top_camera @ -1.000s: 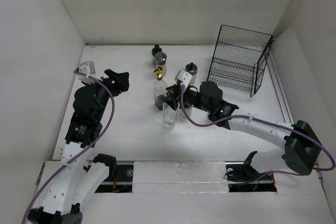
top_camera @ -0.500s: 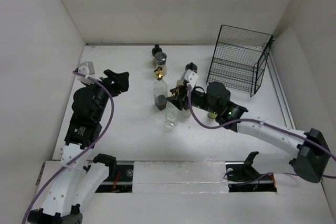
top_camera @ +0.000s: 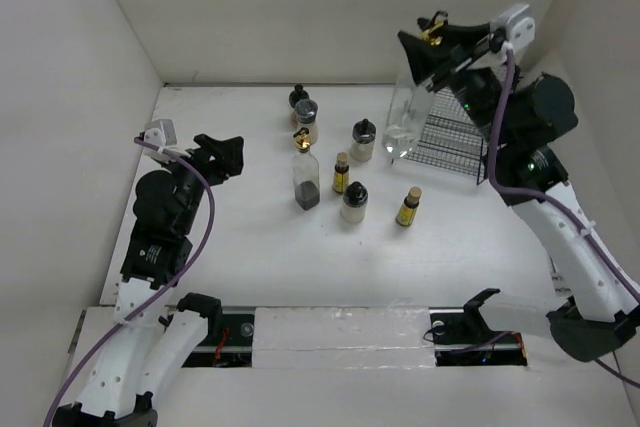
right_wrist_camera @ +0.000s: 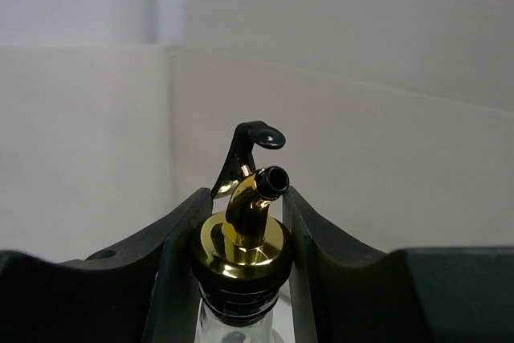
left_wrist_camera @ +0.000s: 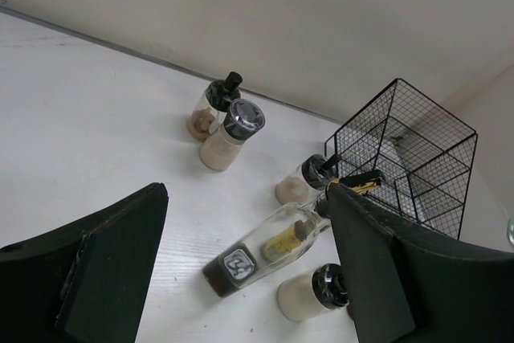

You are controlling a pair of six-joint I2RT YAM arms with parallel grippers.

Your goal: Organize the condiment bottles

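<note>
- The right gripper (top_camera: 436,51) is clenching the neck of a tall clear glass bottle (top_camera: 404,127) and holding it high above the table (top_camera: 220,247).
- In the top view this bottle is hanging tilted in front of the black wire rack (top_camera: 460,122). Whether it is over the rack or short of it cannot be told.
- The right wrist view is giving the close detail that the top view is missing. The gold pourer (right_wrist_camera: 245,222), with its black flip cap, is sitting snug between the two fingers (right_wrist_camera: 169,279). Only pale walls are showing behind it.
- The left gripper (top_camera: 226,152) is hovering released over the left part of the table, gripping nothing. Its own camera is showing the fingers spreading wide at both lower corners.
- The top view is laying out seven bottles standing on the table:
  - a black-topped bottle (top_camera: 297,97) and a capped jar (top_camera: 306,113) are touching at the back;
  - a dark-filled glass bottle (top_camera: 305,179) is standing in front of them;
  - a second jar (top_camera: 363,139) is standing nearer the rack;
  - a small yellow bottle (top_camera: 340,173) is standing just beside the dark-filled one;
  - a squat black-capped jar (top_camera: 353,202) is standing nearest the arms;
  - another yellow bottle (top_camera: 407,206) is standing apart to the right.
- The left wrist view is showing the side profiles of that cluster and the open front of the rack, but not the held bottle.
</note>
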